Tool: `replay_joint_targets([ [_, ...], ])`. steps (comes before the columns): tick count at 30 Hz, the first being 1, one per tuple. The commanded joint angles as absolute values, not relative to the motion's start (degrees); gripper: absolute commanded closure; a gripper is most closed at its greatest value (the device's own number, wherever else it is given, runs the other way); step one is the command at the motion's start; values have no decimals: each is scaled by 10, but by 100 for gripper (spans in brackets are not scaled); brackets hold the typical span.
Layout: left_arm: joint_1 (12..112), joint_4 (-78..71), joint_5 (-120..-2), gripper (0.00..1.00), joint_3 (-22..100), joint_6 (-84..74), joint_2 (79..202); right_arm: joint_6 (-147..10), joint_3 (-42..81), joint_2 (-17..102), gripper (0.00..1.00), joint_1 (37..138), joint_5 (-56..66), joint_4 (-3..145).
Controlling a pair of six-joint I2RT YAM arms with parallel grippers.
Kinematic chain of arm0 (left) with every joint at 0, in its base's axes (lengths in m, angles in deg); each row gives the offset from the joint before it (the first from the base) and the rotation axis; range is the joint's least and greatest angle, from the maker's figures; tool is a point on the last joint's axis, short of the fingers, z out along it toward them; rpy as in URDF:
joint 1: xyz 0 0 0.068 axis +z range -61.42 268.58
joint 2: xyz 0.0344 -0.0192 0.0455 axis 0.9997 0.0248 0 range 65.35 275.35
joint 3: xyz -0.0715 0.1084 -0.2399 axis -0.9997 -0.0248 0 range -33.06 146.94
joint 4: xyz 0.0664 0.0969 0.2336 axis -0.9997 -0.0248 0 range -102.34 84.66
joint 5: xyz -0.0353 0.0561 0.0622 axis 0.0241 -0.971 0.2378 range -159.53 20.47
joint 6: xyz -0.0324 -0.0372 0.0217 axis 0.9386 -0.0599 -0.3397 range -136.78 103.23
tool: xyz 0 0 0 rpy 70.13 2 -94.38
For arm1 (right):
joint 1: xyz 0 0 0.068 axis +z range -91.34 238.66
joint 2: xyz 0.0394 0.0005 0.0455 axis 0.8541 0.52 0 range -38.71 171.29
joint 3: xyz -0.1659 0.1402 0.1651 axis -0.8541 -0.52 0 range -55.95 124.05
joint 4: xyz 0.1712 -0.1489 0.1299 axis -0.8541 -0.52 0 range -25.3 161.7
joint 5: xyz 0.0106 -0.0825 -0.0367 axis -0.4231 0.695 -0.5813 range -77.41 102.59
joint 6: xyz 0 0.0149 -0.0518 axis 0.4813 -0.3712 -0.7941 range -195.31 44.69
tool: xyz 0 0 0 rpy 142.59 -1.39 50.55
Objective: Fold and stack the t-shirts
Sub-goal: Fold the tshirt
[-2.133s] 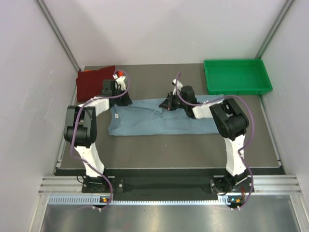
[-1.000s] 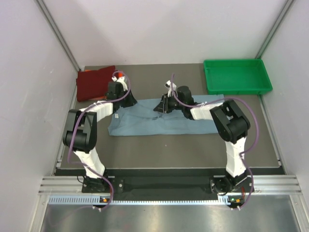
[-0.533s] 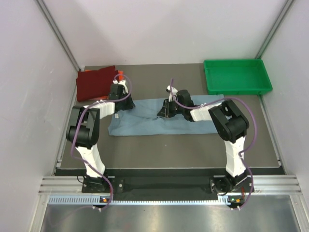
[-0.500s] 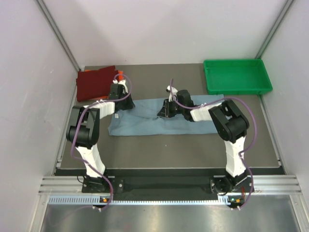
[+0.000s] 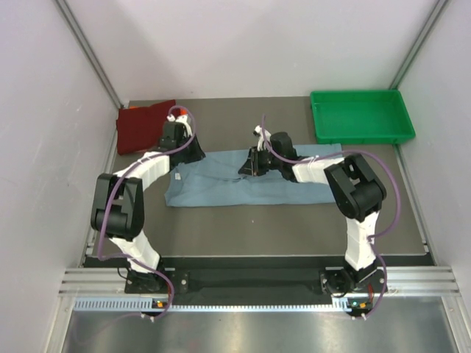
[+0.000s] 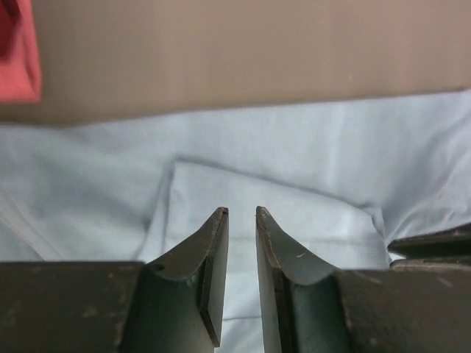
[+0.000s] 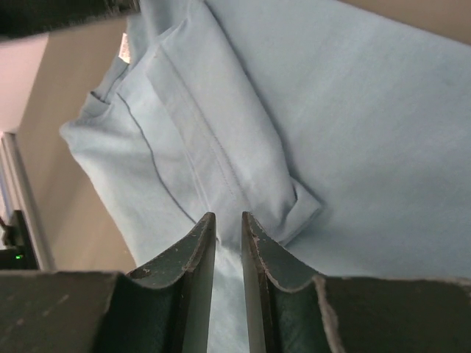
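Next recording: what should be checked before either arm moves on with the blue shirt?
1. Blue shirt lies flat in a long strip: ok.
2. Left gripper over the shirt near its far left corner: ok.
3. Right gripper over a fold near the middle: ok.
4. Cloth pinched by either gripper: not ok; both narrowly open, nothing visibly between.
5. Red shirt apart from the blue shirt: ok.
6. Tray out of the way: ok.
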State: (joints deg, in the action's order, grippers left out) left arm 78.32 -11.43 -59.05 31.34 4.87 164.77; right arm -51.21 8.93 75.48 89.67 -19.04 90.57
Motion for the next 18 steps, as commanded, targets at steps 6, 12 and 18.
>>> replay_joint_targets([
  [6,775,-97,-610,73,216,77,1631,-501,62,772,79,904,-213,957],
  [12,775,-118,-628,73,235,79,1647,-520,64,779,79,904,-205,939],
  [18,775,-196,-682,73,272,72,1630,-552,75,761,80,905,-191,899],
])
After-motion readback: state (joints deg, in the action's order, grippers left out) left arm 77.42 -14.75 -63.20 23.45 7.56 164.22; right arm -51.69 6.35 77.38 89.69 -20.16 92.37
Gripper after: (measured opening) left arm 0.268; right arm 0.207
